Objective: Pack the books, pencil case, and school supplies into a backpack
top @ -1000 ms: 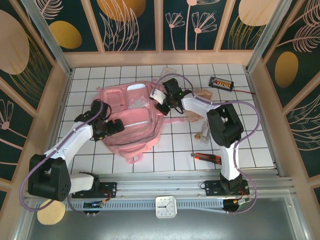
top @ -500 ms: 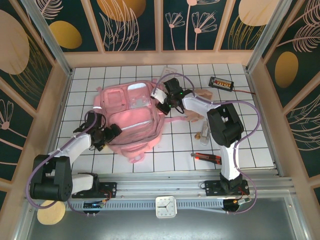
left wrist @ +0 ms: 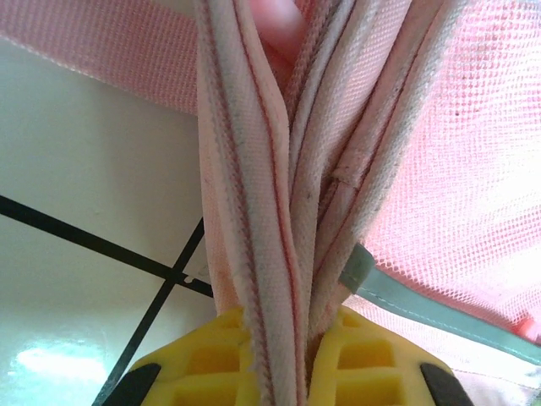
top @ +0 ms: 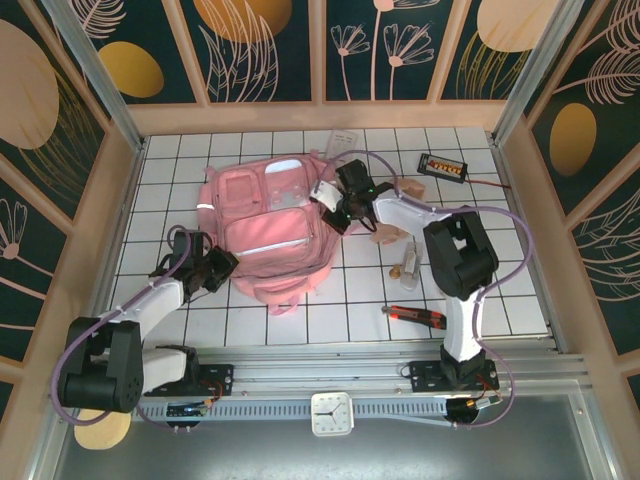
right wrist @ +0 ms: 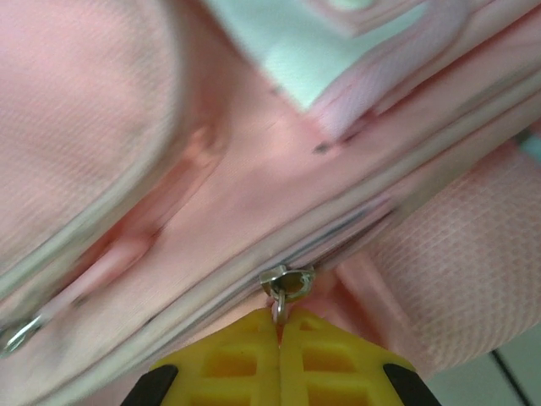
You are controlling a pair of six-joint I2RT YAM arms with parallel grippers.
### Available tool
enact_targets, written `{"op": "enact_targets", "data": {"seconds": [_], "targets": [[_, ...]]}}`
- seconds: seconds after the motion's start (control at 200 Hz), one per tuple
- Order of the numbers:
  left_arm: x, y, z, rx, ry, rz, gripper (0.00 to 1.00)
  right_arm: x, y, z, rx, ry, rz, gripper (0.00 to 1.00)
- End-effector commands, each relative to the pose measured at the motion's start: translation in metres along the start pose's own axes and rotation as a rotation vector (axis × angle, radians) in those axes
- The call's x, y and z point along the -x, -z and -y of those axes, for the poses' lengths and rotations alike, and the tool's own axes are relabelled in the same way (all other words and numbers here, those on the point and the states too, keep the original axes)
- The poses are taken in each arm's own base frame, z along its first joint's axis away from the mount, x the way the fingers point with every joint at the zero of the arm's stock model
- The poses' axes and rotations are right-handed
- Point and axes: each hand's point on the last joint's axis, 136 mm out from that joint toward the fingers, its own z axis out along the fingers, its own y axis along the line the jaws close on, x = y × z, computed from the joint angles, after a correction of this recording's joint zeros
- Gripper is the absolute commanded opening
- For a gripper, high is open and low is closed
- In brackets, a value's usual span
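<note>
The pink backpack [top: 262, 238] lies flat on the tiled table. My left gripper [top: 221, 266] is at its lower left edge, shut on a fold of pink strap webbing [left wrist: 279, 211] that runs up from between the yellow fingers [left wrist: 203, 359]. My right gripper [top: 336, 207] is at the pack's right side, shut on the silver zipper pull [right wrist: 286, 282] of a closed zip. The pale-pink pencil case [top: 403, 188] lies partly under the right arm. Small school supplies [top: 408, 262] and a red and dark stick-like piece [top: 414, 316] lie to the right. The books are hidden.
A black wired box with orange buttons [top: 443, 165] sits at the back right. A clear flat piece [top: 341, 139] lies behind the backpack. Wooden walls [top: 108, 215] close in the table on the left, back and right.
My left gripper drew back to the backpack's lower left edge and shut on the strap webbing. The backpack shifted and flattened. My right gripper slid slightly right, still holding the zipper pull.
</note>
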Motion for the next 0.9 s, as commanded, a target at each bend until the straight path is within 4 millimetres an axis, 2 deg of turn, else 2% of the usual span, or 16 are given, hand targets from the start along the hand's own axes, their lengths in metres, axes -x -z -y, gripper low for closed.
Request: {"op": "enact_targets", "data": {"seconds": [0.0,0.105,0.28,0.34,0.44,0.6,0.655,0.676,0.736,0.751,0.771,0.821,0.861,0.896], "targets": [[0.026,0.006,0.011,-0.025,0.063,0.122,0.00,-0.019,0.023,-0.042,0.071,0.122,-0.075,0.00],[0.025,0.002,0.018,-0.057,0.078,0.104,0.00,-0.027,0.032,-0.061,0.114,0.153,-0.075,0.00],[0.030,0.003,0.024,-0.084,0.105,0.126,0.00,-0.021,0.038,-0.104,0.229,0.167,-0.063,0.00],[0.028,0.000,0.022,-0.082,0.101,0.111,0.00,-0.021,0.036,-0.111,0.238,0.169,-0.068,0.00],[0.024,-0.002,0.017,-0.060,0.072,0.097,0.00,-0.013,0.034,-0.092,0.195,0.097,-0.033,0.00],[0.020,-0.003,0.010,0.034,-0.069,0.043,0.00,0.008,0.041,-0.021,0.038,0.041,0.159,0.02],[0.021,0.000,0.009,0.062,-0.108,0.031,0.00,0.014,0.042,-0.018,0.020,0.085,0.199,0.05],[0.022,0.001,0.008,0.068,-0.119,0.027,0.00,0.009,0.044,-0.007,0.007,0.090,0.202,0.07],[0.021,0.001,0.007,0.092,-0.151,0.002,0.00,0.003,0.037,0.000,-0.001,0.144,0.186,0.12],[0.021,0.001,0.006,0.098,-0.157,-0.004,0.00,0.003,0.036,0.001,0.002,0.151,0.183,0.16],[0.021,0.001,0.004,0.108,-0.162,-0.009,0.00,0.003,0.034,0.001,0.015,0.161,0.185,0.26],[0.021,0.002,0.001,0.126,-0.174,-0.013,0.00,0.005,0.029,0.006,0.036,0.168,0.186,0.41],[0.021,0.003,0.000,0.134,-0.180,-0.013,0.00,0.007,0.023,0.012,0.032,0.152,0.189,0.59],[0.020,0.002,-0.002,0.140,-0.184,-0.020,0.00,0.009,0.018,0.013,0.044,0.146,0.195,0.67]]}}
